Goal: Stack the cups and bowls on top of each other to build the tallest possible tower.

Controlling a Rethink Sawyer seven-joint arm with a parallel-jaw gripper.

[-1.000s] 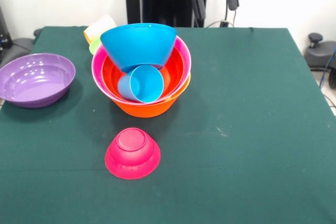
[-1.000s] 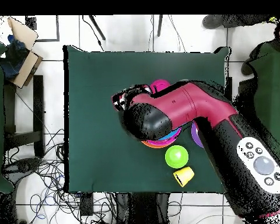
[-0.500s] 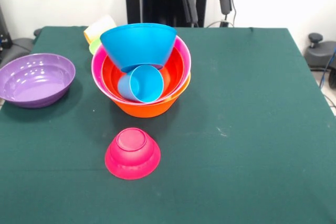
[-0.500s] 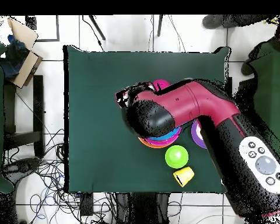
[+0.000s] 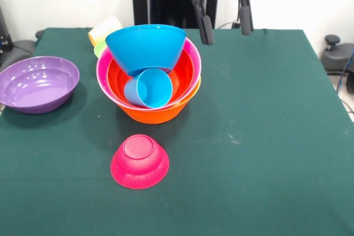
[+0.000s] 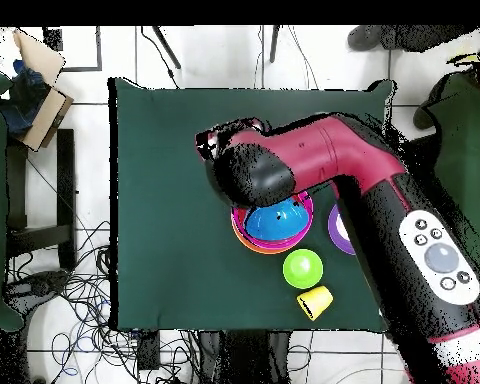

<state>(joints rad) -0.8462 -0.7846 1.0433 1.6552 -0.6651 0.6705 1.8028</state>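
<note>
The gripper hangs empty, jaws apart, above the table just beside the tower. That pile is well along: an orange bowl holds pink and red ones, with a blue bowl tilted over a blue cup lying sideways. The magenta bowl, purple bowl, green bowl and yellow cup remain loose.

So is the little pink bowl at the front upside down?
Yes, upside down. In the front view the pink bowl shows its small flat bottom on top, and its wide rim lies on the green table.
</note>
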